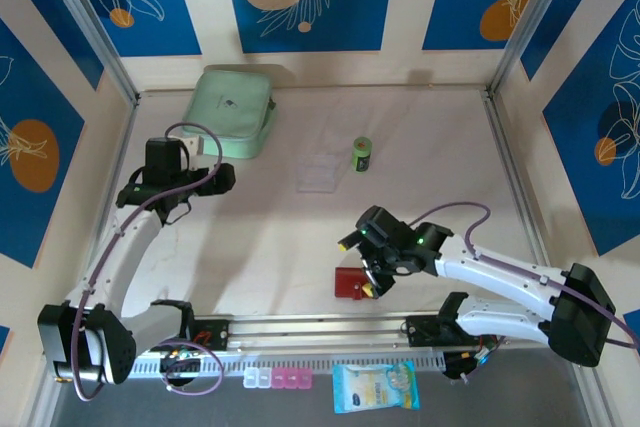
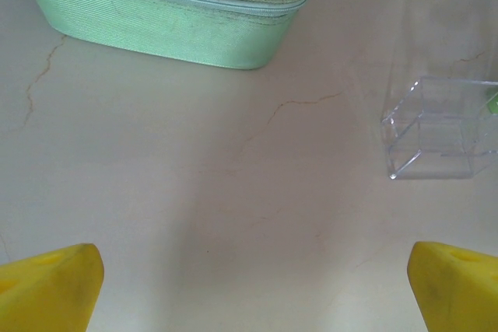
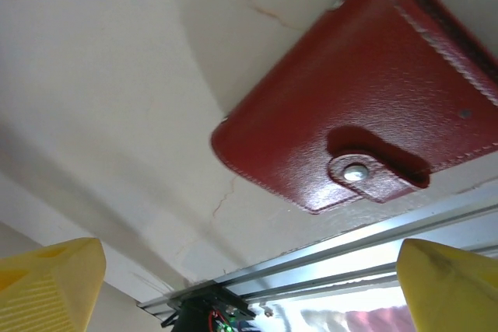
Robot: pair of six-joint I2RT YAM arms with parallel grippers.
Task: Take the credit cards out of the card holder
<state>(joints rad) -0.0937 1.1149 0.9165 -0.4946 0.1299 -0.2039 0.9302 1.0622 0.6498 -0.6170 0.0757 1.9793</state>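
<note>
Small dark-red folding card holder (image 3: 366, 106) — closed, snap tab (image 3: 369, 167) fastened, flat on the pale table (image 1: 270, 247) by the near rail (image 1: 320, 325), just beside the right gripper (image 1: 357, 267), yellow fingers (image 3: 50, 285) wide apart and empty. Likely light, pliant, slick; take it by an edge beside the snap tab. Right wrist view gives tab and stitching; top view, the left gripper (image 2: 249, 285) — also agape — near the mint-green zip case (image 1: 232, 112).

Left claw (image 2: 253, 285) and right claw (image 3: 249, 285), both agape.

Snapped shut, the wallet (image 3: 366, 106) hides its inside and runs off the right wrist view's right edge; the green case (image 2: 171, 13) is cropped at the left wrist view's top.
</note>
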